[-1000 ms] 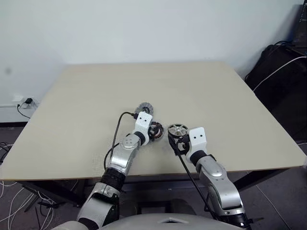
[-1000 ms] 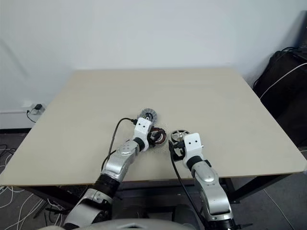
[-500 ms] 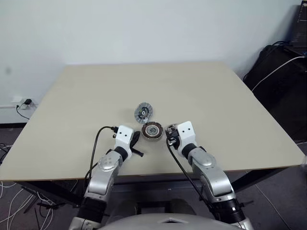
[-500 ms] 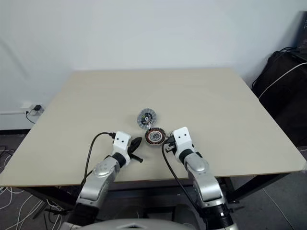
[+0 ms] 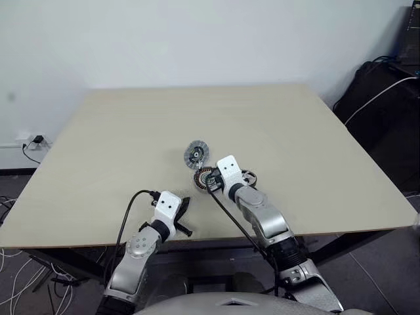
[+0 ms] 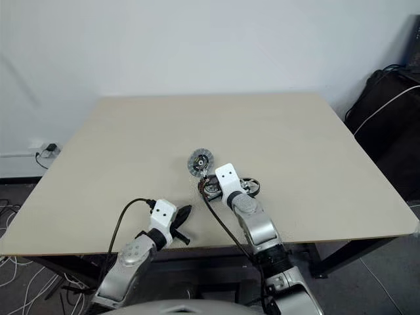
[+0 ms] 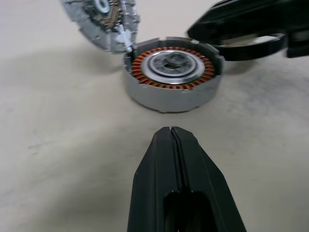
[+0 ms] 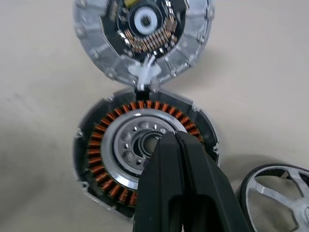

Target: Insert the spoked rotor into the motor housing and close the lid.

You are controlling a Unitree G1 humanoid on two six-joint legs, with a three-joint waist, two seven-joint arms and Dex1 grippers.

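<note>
The motor housing (image 8: 99,159), a dark disc with copper coils around a silvery centre, lies on the table (image 5: 131,131) near its front middle. Touching its far side is the lid (image 8: 145,34), ribbed face with dark centre up. The spoked rotor (image 5: 247,176) lies flat just right of the housing. My right gripper (image 8: 170,137) is shut and empty, its tip over the housing's centre. Short of the housing, near the table's front edge, my left gripper (image 7: 171,131) is shut on nothing and points at it.
Black bags and a white cable (image 5: 387,92) sit on the floor beyond the table's right side. A wall socket with a plug (image 5: 29,139) is at the left. A black cable (image 5: 134,203) loops off my left wrist over the front edge.
My right gripper has swung left from the rotor to above the housing and shut. My left gripper has shut and pulled back from the housing toward the front edge. The parts lie where they were.
</note>
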